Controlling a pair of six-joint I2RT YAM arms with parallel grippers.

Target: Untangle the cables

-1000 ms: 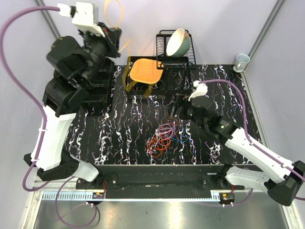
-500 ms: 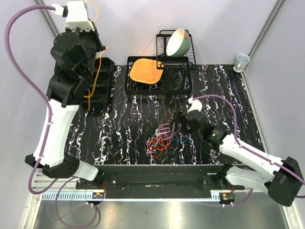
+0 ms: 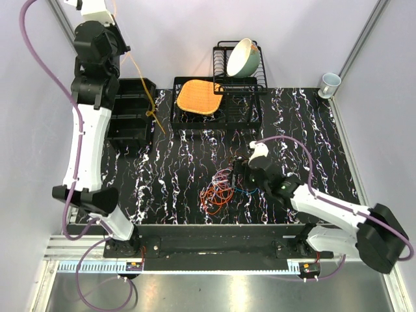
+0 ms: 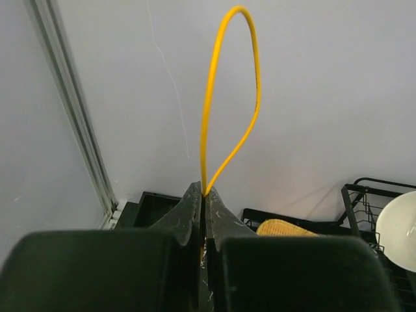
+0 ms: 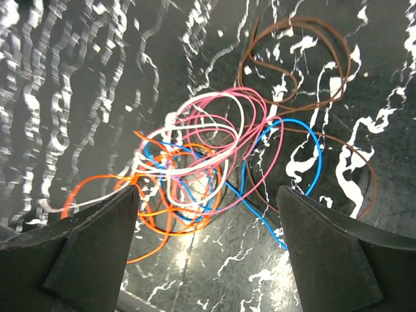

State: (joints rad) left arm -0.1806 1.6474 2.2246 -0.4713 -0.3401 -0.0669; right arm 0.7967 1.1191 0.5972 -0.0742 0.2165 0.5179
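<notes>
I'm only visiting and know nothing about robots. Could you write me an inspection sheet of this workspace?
Surface: black table with white veining.
Job's things: tangle of thin cables, pink, white, orange, blue, brown, on the table; one yellow cable held aloft.
Clutter: black bin, woven mat on a tray, bowl in a dish rack, cup.
Grippers: left gripper raised, shut on the yellow cable; right gripper open above the tangle.
Cables: lilac hoses along both arms.
Surroundings: pale walls.
</notes>
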